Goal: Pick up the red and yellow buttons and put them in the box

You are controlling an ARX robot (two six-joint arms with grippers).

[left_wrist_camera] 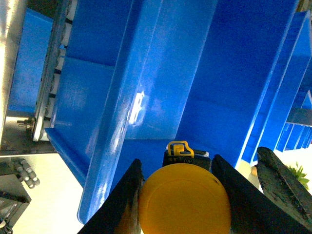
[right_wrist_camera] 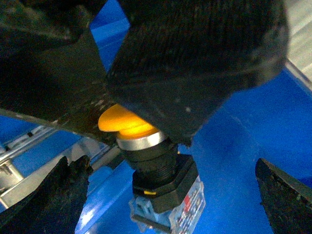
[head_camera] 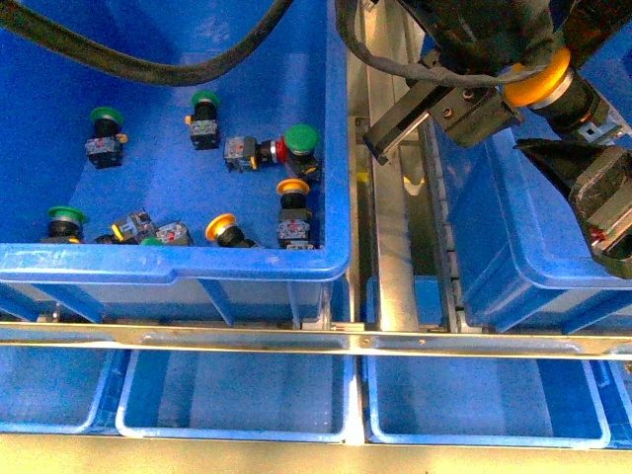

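The box [head_camera: 513,257] fills the right side of the front view. Its rim and the metal rail [head_camera: 395,247] beside it are the hard edges, and the hollow above it looks free. At upper right, seemingly over the box, the left gripper [left_wrist_camera: 180,204] pinches the yellow button [head_camera: 538,84] by its cap. The right gripper [right_wrist_camera: 170,200] has its fingers spread on both sides, close. A bump between them could, I think, knock the button onto the rail.

Well to the left of the left gripper's fingers [left_wrist_camera: 124,200] you see green-capped buttons [head_camera: 108,117] scattered apart, with a black cable [head_camera: 148,67] looping beyond them. On the near side of the fingers, a metal rail [head_camera: 316,342] crosses over shallow blue trays [head_camera: 237,395].
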